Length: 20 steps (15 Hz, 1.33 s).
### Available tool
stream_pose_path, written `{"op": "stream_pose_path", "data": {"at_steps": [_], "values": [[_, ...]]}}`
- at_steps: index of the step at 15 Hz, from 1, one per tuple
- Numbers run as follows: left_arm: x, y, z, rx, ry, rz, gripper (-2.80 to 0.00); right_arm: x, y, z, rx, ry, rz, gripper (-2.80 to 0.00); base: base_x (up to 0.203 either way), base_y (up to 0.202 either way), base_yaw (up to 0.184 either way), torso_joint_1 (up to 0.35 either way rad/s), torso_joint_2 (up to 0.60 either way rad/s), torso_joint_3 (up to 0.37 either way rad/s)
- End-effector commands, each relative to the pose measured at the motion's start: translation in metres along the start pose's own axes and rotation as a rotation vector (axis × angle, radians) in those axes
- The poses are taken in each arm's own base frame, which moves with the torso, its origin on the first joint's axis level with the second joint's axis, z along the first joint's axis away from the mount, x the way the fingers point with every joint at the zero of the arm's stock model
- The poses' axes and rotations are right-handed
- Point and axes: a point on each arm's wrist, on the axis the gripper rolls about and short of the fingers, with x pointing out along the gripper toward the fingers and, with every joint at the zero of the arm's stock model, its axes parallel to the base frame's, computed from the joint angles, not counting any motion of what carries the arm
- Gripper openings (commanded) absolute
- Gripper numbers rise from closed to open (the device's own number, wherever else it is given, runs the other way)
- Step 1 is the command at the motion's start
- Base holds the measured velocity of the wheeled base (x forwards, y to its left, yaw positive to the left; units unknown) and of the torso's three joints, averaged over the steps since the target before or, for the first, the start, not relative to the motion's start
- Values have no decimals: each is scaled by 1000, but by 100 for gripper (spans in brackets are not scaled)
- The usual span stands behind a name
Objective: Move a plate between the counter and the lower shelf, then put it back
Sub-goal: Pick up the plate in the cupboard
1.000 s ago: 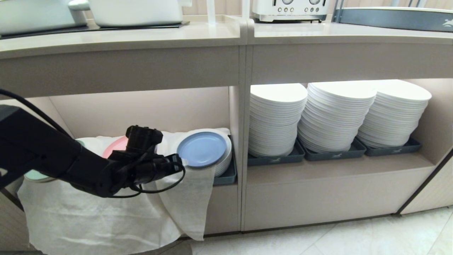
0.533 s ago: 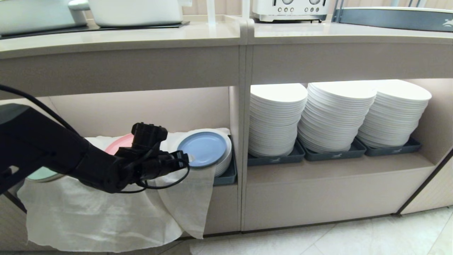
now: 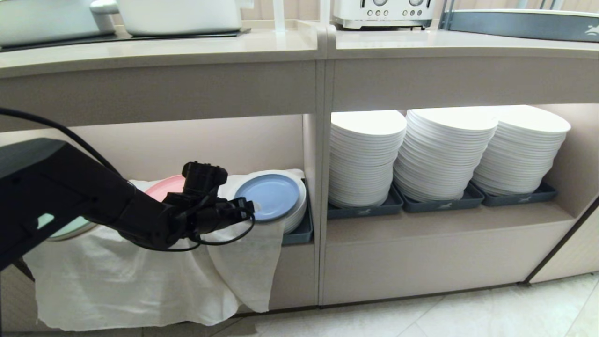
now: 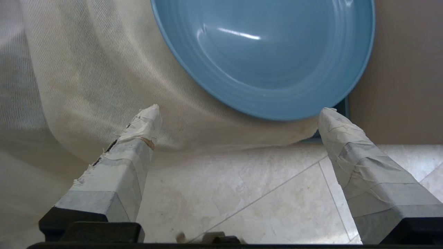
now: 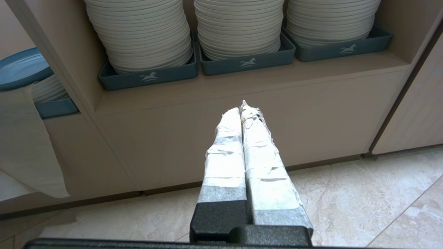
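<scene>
Left gripper (image 4: 238,112) is hovering with taped fingers (image 4: 143,121) spread wide, gripping nothing, the round light-blue glossy plate (image 4: 270,52) lying just beyond the fingertips on draped white cloth (image 4: 86,69).

Left gripper (image 4: 238,112): jaws spread wide, just short of the plate (image 3: 266,196) rim.
Above plate: open room up to the recess ceiling.
Right side: divider wall (image 3: 312,187) crowds close.
Below: draped cloth (image 3: 140,276) hangs across the shelf front.

three tall white plate stacks (image 3: 440,154) sit in grey trays (image 3: 437,202); a toaster (image 3: 383,13) stands above.
</scene>
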Motion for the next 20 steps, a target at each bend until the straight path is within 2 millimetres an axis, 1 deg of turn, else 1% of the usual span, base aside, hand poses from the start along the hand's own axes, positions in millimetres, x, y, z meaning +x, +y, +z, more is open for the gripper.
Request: {"op": "stream_pose_path", "data": {"at_steps": [1,7,13,15,20], "values": [[10,1,-2,-2,-1,18,0,0,0,0,0,-1,0,-280,0,0,0,0,0,0],[26,3,-3,-3,-2,47,0,0,0,0,0,-1,0,-280,0,0,0,0,0,0],[40,-2,8,-8,-40,32,0,0,0,0,0,-1,1,-280,0,0,0,0,0,0],[46,-1,8,-10,-41,37,0,0,0,0,0,-1,0,-280,0,0,0,0,0,0],[52,3,6,-13,-34,47,0,0,0,0,0,-1,1,-280,0,0,0,0,0,0]]}}
